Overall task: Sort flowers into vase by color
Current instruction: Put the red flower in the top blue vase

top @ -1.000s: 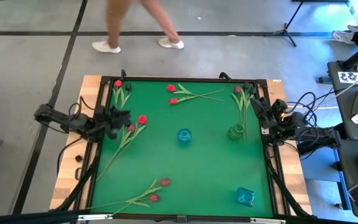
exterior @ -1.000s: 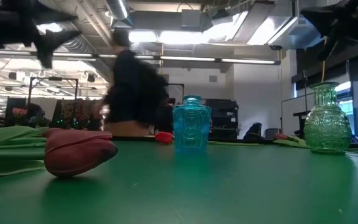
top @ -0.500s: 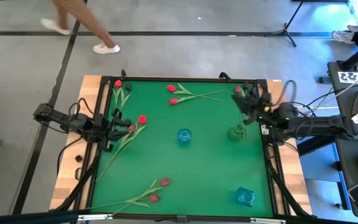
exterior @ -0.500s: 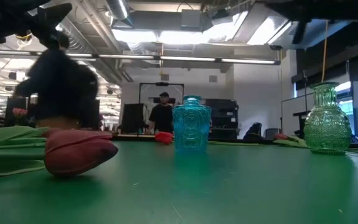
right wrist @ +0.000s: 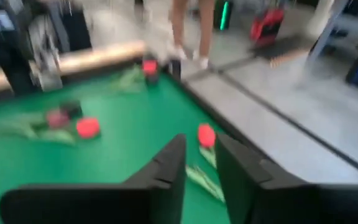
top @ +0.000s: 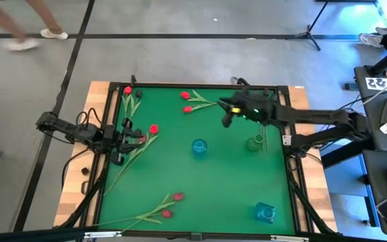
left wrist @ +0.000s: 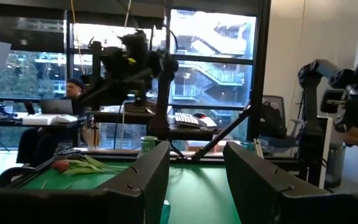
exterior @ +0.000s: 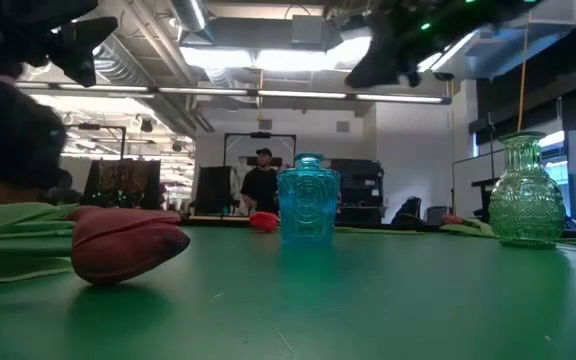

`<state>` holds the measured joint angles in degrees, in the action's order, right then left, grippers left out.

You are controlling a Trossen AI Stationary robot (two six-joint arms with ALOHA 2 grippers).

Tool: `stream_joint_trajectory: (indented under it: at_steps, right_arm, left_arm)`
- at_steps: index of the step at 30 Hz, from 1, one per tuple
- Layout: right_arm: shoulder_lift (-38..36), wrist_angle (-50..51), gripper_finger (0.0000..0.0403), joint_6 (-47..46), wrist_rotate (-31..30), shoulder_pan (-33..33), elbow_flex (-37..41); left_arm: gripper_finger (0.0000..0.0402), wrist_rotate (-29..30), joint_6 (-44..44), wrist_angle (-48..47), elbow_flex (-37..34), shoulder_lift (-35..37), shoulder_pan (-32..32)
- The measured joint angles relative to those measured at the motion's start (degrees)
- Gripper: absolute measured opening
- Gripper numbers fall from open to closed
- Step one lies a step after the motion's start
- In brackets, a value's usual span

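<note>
Tulips lie flat on the green table in small groups. Two red ones [top: 186,102] are at the far middle, one red [top: 127,90] in the far left corner, a red and a maroon one [top: 148,133] at the left, two [top: 172,205] near the near edge, and some [top: 261,107] by the green vase [top: 255,142]. My right gripper [top: 225,114] hovers open above the far middle, beside the two red heads; one of them [right wrist: 206,135] shows between its fingers. My left gripper [top: 136,136] is open, raised at the left edge by the maroon head.
A blue vase [top: 199,146] stands upright mid-table and another blue vase [top: 265,213] in the near right corner. The green vase stands at the right. A raised black frame [top: 193,86] rims the table. A person's legs [top: 25,37] pass on the floor beyond the far edge.
My right arm has swung out from the table's right edge toward the left, over the far middle of the table near the two red tulips. The person beyond the far edge has walked to the left. No flower has moved.
</note>
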<state>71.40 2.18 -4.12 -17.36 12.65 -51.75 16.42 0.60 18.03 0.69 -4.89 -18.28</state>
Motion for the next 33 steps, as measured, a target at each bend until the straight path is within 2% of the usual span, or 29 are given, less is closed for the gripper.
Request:
stream_joint_trajectory:
  at_steps: [5, 9, 14, 18, 20, 26, 33]
  right_arm:
    - [8.84, 8.17, 0.0148, 4.14, 8.81, 3.65, -6.58]
    - [13.66, 7.77, 0.0161, 8.05, 9.23, 4.91, -7.99]
    - [19.31, 4.90, 0.0163, 8.59, 9.12, 6.65, -8.00]
    - [23.71, 3.42, 0.0163, 8.97, 12.13, 8.70, -8.55]
    - [25.96, 5.59, 0.0163, 9.11, 14.07, 9.84, -10.39]
    - [33.69, 12.10, 0.0163, 11.03, 15.01, 11.66, -18.46]
    - [39.03, 14.45, 0.0163, 15.39, 16.66, 13.35, -21.54]
  left_arm:
    - [0.0151, 0.14, -2.30, -0.03, 0.00, 0.00, -0.01]
    - [0.0151, 0.16, -5.15, -0.01, 0.00, 0.00, 0.00]
    - [0.0151, 0.16, -7.97, 0.07, 0.00, 0.00, -0.01]
    - [0.0151, 0.14, -11.20, 0.16, 0.00, 0.00, 0.00]
    - [0.0151, 0.07, -12.14, 0.18, 0.00, 0.00, 0.00]
    - [0.0151, 0.05, -12.13, 0.01, 0.00, 0.00, -0.02]
    - [0.0151, 0.41, -12.41, -1.59, -0.04, -0.02, 0.00]
